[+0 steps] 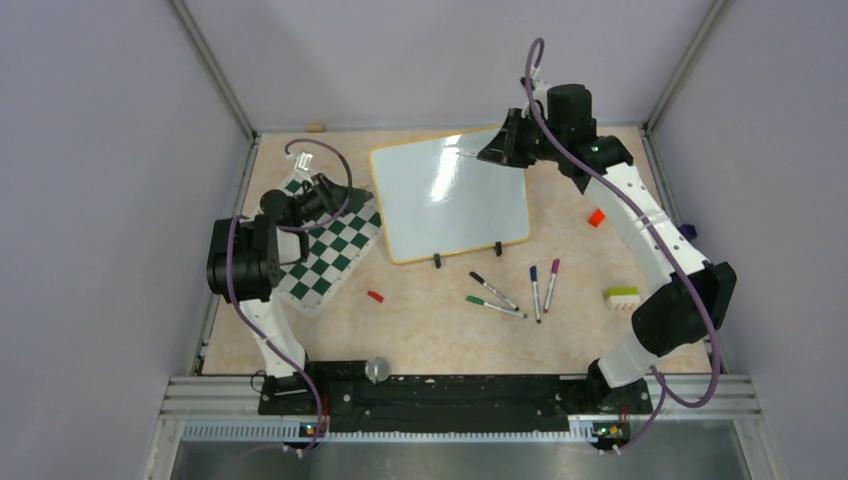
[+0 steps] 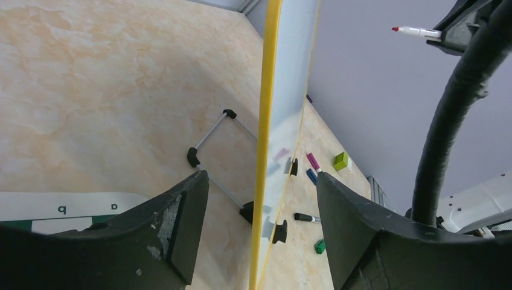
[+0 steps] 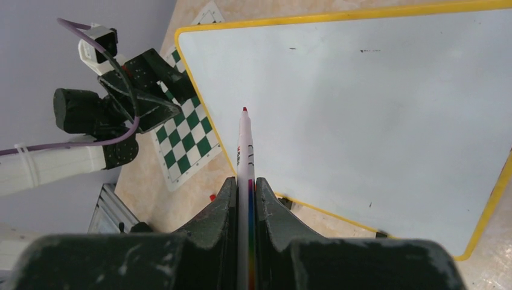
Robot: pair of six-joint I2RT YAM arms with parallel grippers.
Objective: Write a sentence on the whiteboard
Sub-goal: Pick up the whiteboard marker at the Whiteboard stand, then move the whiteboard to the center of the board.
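Beige marbled tabletop [image 1: 410, 335] carries the glossy white, yellow-framed whiteboard [image 1: 450, 200] toward twelve o'clock, blank (only specks). The right gripper [image 3: 244, 181] pinches a red-tipped white marker [image 3: 245, 142] near the board's twelve-o'clock edge. The left gripper [image 2: 261, 176] is spread astride its nine-o'clock edge. All writing remains to be done.

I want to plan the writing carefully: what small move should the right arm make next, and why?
Probably lower the right gripper until the red-tipped marker touches the whiteboard. The gripper is shut on the uncapped marker, whose tip seems to hang above the board, and the board bears no writing.
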